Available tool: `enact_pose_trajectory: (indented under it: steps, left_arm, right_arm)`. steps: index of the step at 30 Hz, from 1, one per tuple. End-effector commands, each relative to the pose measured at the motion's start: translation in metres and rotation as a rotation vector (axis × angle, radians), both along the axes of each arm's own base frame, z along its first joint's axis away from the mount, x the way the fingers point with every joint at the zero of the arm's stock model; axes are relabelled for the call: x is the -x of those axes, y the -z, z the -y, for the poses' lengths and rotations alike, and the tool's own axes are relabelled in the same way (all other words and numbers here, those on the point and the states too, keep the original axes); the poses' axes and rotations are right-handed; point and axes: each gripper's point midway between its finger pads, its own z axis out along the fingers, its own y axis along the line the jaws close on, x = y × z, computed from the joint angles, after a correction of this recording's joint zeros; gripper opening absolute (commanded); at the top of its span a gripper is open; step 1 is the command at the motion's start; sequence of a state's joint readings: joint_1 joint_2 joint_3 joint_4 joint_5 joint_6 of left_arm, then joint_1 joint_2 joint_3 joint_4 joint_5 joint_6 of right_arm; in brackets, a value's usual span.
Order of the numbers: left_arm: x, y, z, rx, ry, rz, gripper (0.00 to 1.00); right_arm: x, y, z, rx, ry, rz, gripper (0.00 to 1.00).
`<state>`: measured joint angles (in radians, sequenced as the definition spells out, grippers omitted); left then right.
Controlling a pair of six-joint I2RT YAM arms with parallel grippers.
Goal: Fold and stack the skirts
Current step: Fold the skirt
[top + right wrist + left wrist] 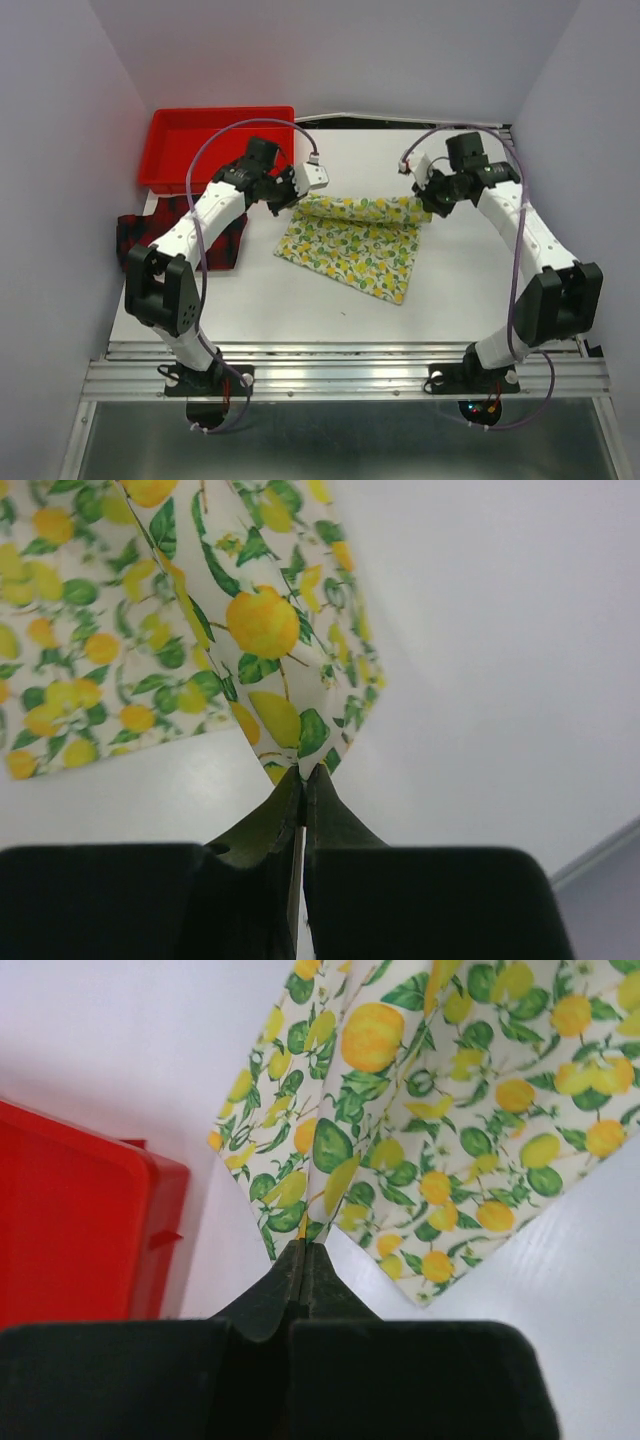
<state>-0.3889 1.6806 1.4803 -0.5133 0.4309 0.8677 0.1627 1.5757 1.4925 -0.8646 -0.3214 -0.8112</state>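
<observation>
The white lemon-print skirt (350, 245) lies mid-table with its far edge lifted and curling forward. My left gripper (296, 196) is shut on the skirt's far left corner (300, 1222), the cloth pinched between black fingertips. My right gripper (428, 200) is shut on the far right corner (305, 748) in the same way. The lemon-print skirt (450, 1130) hangs down from both grips toward the table. The red-and-black plaid skirt (140, 235) lies folded at the left, partly hidden under my left arm.
A red plastic tray (220, 145) stands at the back left, its corner (90, 1230) close beside my left gripper. White walls close in the left, back and right. A metal rail (340, 365) runs along the near edge by the arm bases.
</observation>
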Motion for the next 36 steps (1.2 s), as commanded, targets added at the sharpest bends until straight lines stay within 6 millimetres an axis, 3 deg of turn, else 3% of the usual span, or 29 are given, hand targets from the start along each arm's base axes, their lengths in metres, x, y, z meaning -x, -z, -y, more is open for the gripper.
enact_pose_trajectory:
  steps: [1,4,5,7,9,10,11,12,14,15,19,22,26,30,34,36]
  left_arm:
    - [0.034,0.005,-0.014,-0.022,0.043,0.025,0.00]
    - [0.051,0.030,-0.023,-0.066,0.047,0.020,0.00]
    - [0.053,0.036,-0.026,-0.075,0.040,0.023,0.00]
    - [0.055,0.046,-0.031,-0.098,0.029,0.036,0.00]
    - [0.066,0.064,-0.037,-0.133,0.051,0.007,0.11]
    - [0.068,0.066,-0.039,-0.144,0.048,0.002,0.19]
    - [0.073,0.066,-0.039,-0.143,0.048,-0.004,0.37]
    - [0.077,0.066,-0.039,-0.144,0.056,-0.013,0.43]
    - [0.093,0.057,-0.035,-0.120,0.095,-0.036,0.66]
    - [0.098,0.054,-0.032,-0.112,0.105,-0.039,0.68]
    - [0.104,0.043,-0.032,-0.098,0.090,-0.026,0.68]
    - [0.099,0.042,-0.031,-0.087,0.059,-0.019,0.66]
    - [0.090,0.049,-0.023,-0.046,0.005,-0.071,0.60]
    - [0.082,0.053,-0.018,-0.024,-0.056,-0.129,0.54]
    - [0.089,0.055,-0.022,-0.017,-0.032,-0.127,0.54]
    - [0.099,0.060,-0.030,-0.060,0.043,-0.072,0.54]
  right_arm:
    - [0.056,0.035,-0.023,0.024,-0.066,-0.055,0.01]
    - [0.085,0.058,-0.035,0.030,-0.087,-0.096,0.01]
    - [0.086,0.057,-0.040,0.022,-0.098,-0.095,0.01]
    - [0.104,0.070,-0.048,0.026,-0.130,-0.140,0.32]
    - [0.123,0.078,-0.055,0.026,-0.164,-0.175,0.46]
    - [0.123,0.078,-0.053,0.030,-0.149,-0.172,0.53]
    - [0.121,0.077,-0.052,0.034,-0.139,-0.153,0.64]
    - [0.119,0.074,-0.049,0.045,-0.128,-0.141,0.64]
    - [0.113,0.069,-0.040,0.084,-0.086,-0.120,0.64]
    - [0.112,0.065,-0.040,0.085,-0.078,-0.111,0.65]
    - [0.111,0.051,-0.052,0.013,-0.041,-0.153,0.66]
    - [0.112,0.062,-0.061,-0.022,0.004,-0.240,0.66]
    - [0.100,0.097,-0.066,0.004,0.061,-0.333,0.65]
    - [0.098,0.107,-0.071,0.002,0.080,-0.399,0.61]
    - [0.109,0.086,-0.073,-0.051,0.062,-0.365,0.60]
    - [0.126,0.075,-0.080,-0.047,0.012,-0.333,0.58]
